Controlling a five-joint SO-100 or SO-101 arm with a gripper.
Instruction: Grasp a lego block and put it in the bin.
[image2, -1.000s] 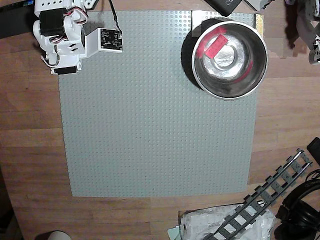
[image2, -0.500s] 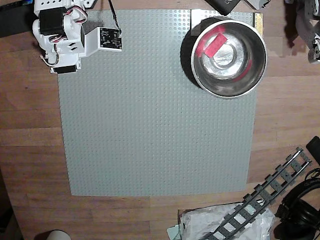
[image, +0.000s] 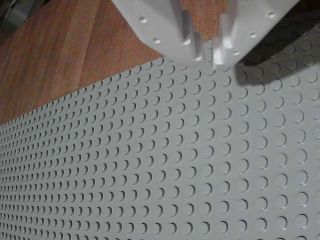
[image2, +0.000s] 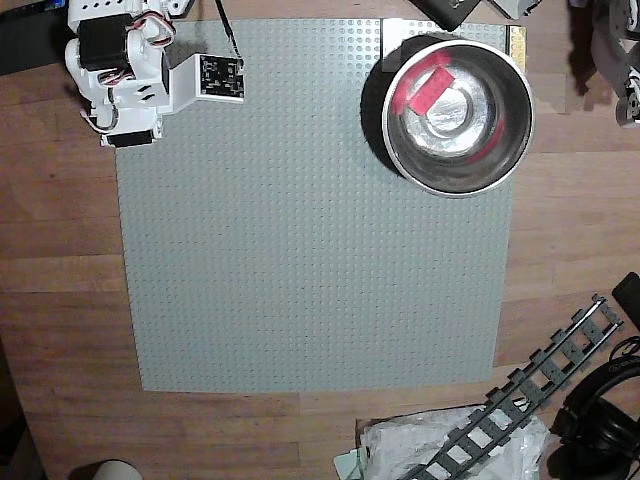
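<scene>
The red lego block (image2: 426, 88) lies inside the steel bowl (image2: 520, 120), its long axis running diagonally, upper right to lower left in the overhead view. The grey baseplate (image2: 310, 250) stretches bare between us. My gripper (image: 209, 54) hangs empty, jaws nearly closed, over the baseplate's far corner, well apart from the bowl.

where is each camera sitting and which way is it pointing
Wrist view: rides on the arm just behind the end effector, looking low and slanted across the grey baseplate toward the wooden table; only the two white fingers show, close together with nothing between them.
Overhead view: fixed above, looking straight down on the baseplate, the steel bowl with the red lego block inside, and the arm's white body at the top left corner.
Shared: both show the baseplate and the table; the bowl appears only overhead.
</scene>
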